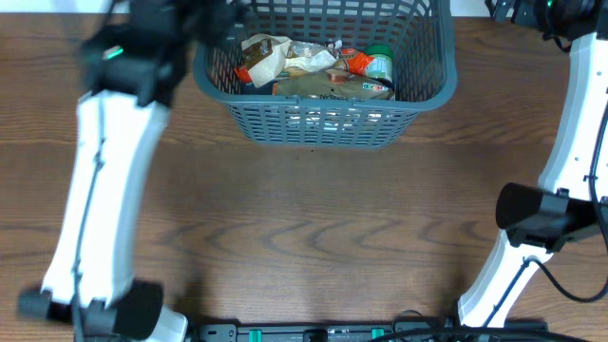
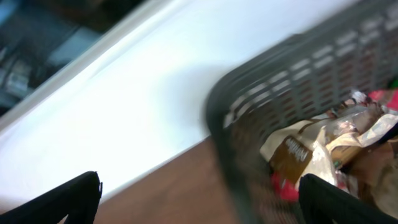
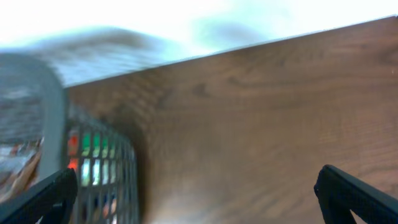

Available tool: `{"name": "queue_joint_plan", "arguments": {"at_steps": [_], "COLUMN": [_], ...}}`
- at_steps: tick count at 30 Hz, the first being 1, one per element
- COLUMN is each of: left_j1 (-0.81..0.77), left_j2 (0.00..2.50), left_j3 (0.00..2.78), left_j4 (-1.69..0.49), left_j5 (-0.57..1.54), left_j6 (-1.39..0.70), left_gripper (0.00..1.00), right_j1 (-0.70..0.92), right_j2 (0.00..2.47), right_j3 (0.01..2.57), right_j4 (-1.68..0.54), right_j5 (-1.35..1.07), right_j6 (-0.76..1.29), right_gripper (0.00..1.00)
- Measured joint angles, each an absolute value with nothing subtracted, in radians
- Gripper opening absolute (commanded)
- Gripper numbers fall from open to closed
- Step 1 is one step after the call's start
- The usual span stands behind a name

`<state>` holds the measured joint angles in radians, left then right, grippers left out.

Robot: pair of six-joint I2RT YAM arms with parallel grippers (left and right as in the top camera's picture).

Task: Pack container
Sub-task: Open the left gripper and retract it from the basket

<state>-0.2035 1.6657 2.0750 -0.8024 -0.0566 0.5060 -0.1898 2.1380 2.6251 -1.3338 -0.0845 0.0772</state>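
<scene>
The grey-blue lattice basket (image 1: 328, 122) stands at the back middle of the wooden table, holding several food packets (image 1: 313, 68). My left gripper (image 2: 199, 202) is open and empty, its fingers high up beyond the basket's back left corner, with packets (image 2: 311, 146) visible inside. In the overhead view the left arm (image 1: 142, 57) hangs blurred over the basket's left back corner. My right gripper (image 3: 199, 196) is open and empty, above bare table just right of the basket (image 3: 93, 162). Its arm (image 1: 579, 114) runs along the right edge; the fingers are at the top right of the overhead view.
A white wall or board (image 2: 124, 93) lies behind the table's back edge. The wooden tabletop (image 1: 313, 228) spreads in front of the basket. The arm bases (image 1: 95, 313) and cables (image 1: 361, 331) sit at the front edge.
</scene>
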Motion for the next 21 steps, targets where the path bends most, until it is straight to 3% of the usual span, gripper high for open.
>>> {"name": "queue_joint_plan", "arguments": {"at_steps": [10,21], "left_j1": [-0.038,-0.028], "left_j2": [1.463,1.199], "left_j3": [2.049,1.474], "left_j4": [-1.211,-1.031], "left_j5": [-0.075,-0.078], "left_j6": [0.198,0.150], "left_gripper": [0.98,0.98], "right_j1": [-0.167,-0.057], "right_j2": [1.917,1.816], "right_j3": [2.642,2.452], "right_j4": [-1.625,-1.693], "right_j5": [-0.023,0.008], "right_j6": [0.074,0.094], "right_gripper": [0.99,0.99]}}
